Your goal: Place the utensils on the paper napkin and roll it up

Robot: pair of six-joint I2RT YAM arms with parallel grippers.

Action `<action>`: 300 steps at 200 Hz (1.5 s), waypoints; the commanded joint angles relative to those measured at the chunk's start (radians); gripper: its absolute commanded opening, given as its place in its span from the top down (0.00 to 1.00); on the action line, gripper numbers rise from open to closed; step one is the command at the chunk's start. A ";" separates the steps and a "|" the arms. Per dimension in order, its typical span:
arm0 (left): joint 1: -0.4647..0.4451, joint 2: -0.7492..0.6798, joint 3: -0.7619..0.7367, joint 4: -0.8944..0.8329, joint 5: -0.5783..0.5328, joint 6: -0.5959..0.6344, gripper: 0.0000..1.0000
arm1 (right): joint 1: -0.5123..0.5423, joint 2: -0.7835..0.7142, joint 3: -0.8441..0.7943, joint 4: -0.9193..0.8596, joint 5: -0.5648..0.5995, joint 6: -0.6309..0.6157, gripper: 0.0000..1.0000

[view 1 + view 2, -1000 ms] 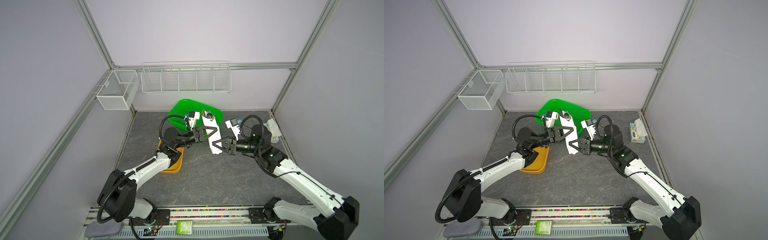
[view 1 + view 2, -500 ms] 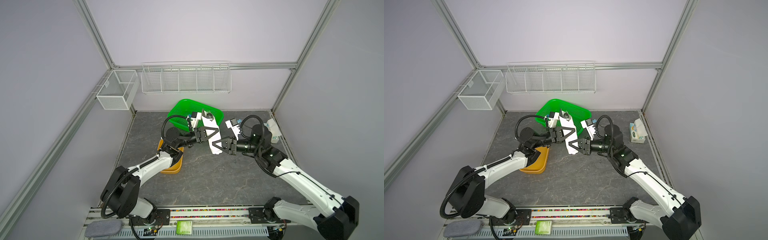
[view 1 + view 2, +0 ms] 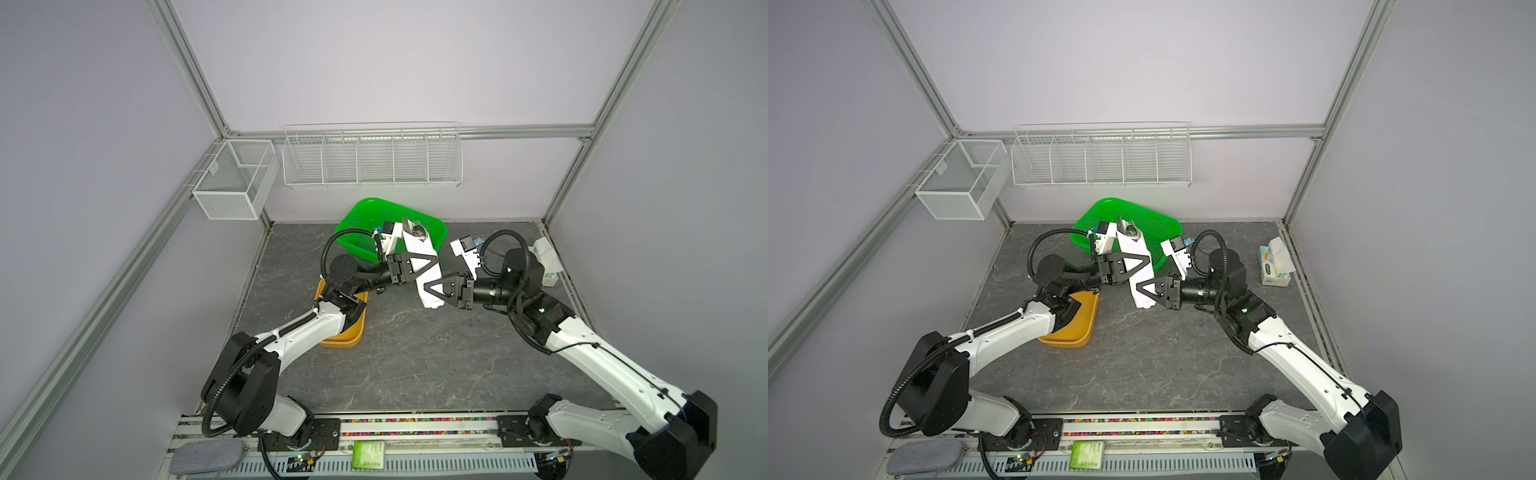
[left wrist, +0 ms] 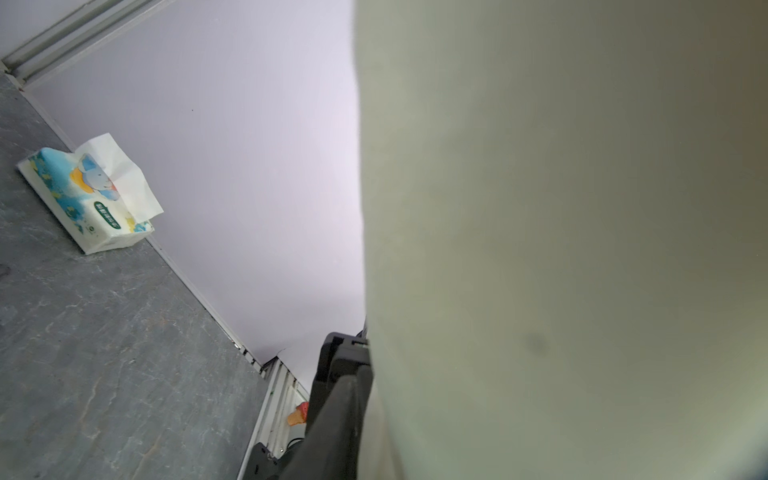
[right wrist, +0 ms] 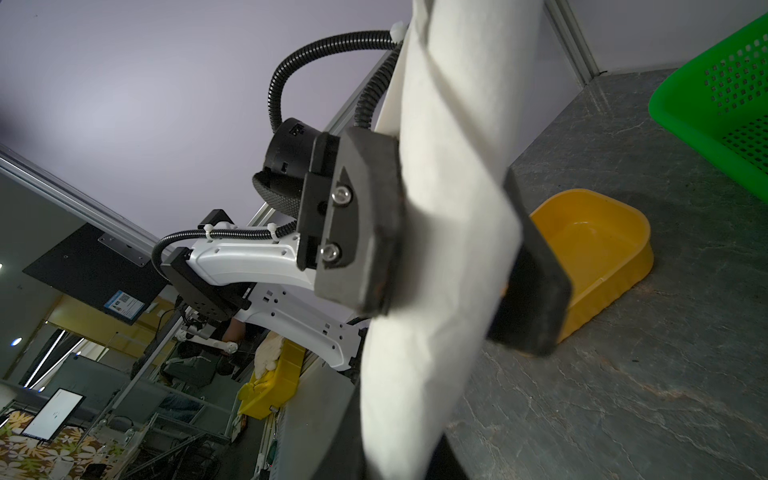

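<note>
At the near edge, a grey pad point(image 3: 208, 455) and a small green card point(image 3: 368, 455) lay on the rail point(image 3: 415, 428) from which both arms rose. Beyond it spread the dark, stone-patterned table point(image 3: 415, 374). Left of the middle a yellow tub point(image 3: 345, 336) sat on the table, partly under the left arm.

Past the tub, over the middle of the table, the paper napkin point(image 3: 417, 248) was rolled into a white tube and held up on a slant. Its low end was nearer and its high end farther back. The right claw point(image 3: 428, 289) was closed on the lower, nearer part of the roll. The left claw point(image 3: 430, 262) gripped the roll just above that, reaching in from the opposite side. In the right wrist view the left claw's two black pads point(image 5: 361, 224) pressed against either side of the paper. In the left wrist view the roll point(image 4: 561, 208) filled the picture's right part as a pale blur.

Of the utensils point(image 3: 419, 233), only one shiny rounded end showed, poking out of the roll's far end. The rest were hidden.

A blue-and-white tissue pack point(image 3: 546, 257) lay by the table's right edge, well apart from the roll. Behind the roll's upper end stood a green basket point(image 3: 361, 208) near the back wall. On that wall hung a long white wire rack point(image 3: 374, 158), with a white mesh box point(image 3: 232, 183) to its left in the corner.
</note>
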 commanded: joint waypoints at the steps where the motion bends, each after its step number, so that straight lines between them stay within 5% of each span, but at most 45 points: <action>1: -0.004 0.005 0.028 0.048 0.016 -0.015 0.76 | -0.004 -0.025 -0.007 0.035 0.005 -0.004 0.84; 44: -0.004 -0.002 0.016 0.054 0.009 -0.015 0.85 | -0.007 -0.029 0.000 0.023 0.013 -0.009 0.84; 131: -0.003 -0.023 -0.007 0.029 -0.008 0.004 0.79 | -0.009 -0.039 -0.005 0.015 0.040 -0.012 0.85; 235: -0.004 -0.042 -0.014 0.003 -0.032 0.030 1.00 | -0.015 -0.038 -0.015 0.007 0.046 -0.010 0.83; 300: 0.012 -0.074 -0.019 -0.057 -0.045 0.077 1.00 | -0.019 -0.046 0.011 -0.066 0.078 -0.048 0.60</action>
